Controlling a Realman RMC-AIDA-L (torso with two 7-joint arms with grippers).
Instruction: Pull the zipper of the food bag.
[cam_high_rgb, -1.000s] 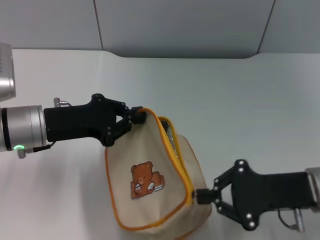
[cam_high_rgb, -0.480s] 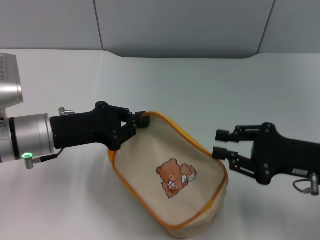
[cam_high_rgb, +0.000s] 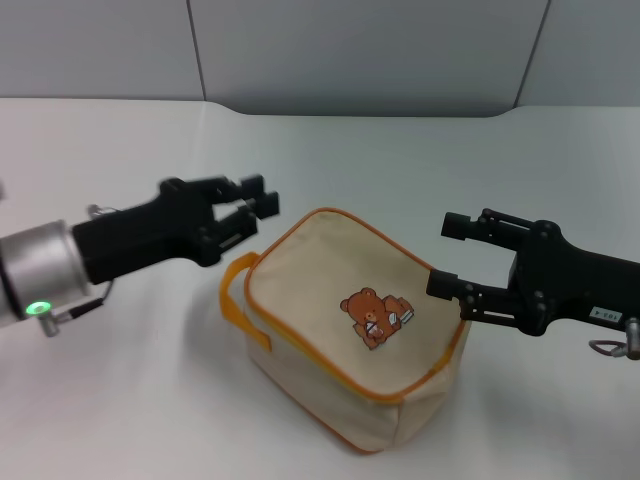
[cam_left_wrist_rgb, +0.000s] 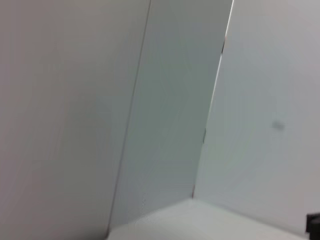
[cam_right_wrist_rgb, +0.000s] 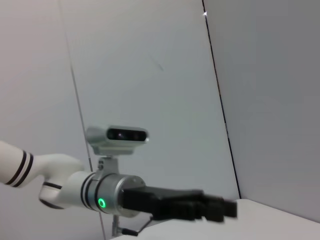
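The food bag (cam_high_rgb: 340, 345) is a beige box with orange piping and a brown bear print (cam_high_rgb: 375, 315). It stands on the white table, bear panel up, held by neither gripper. The orange zipper line (cam_high_rgb: 385, 242) edges that panel and looks closed; its metal pull tab is hidden. The orange strap handle (cam_high_rgb: 236, 292) hangs at the bag's left side. My left gripper (cam_high_rgb: 258, 197) is open and empty, just above and left of the bag's top left corner. It also shows in the right wrist view (cam_right_wrist_rgb: 215, 210). My right gripper (cam_high_rgb: 448, 256) is open and empty, close to the bag's right edge.
The white table (cam_high_rgb: 400, 170) stretches behind the bag to a grey panelled wall (cam_high_rgb: 350, 50). The left wrist view shows wall panels (cam_left_wrist_rgb: 165, 125) and a strip of the table.
The right gripper let go of the bag's lower corner and drew back to the right. The left gripper released the top corner and lifted away. The bag's gaping opening has closed and it settled onto the table.
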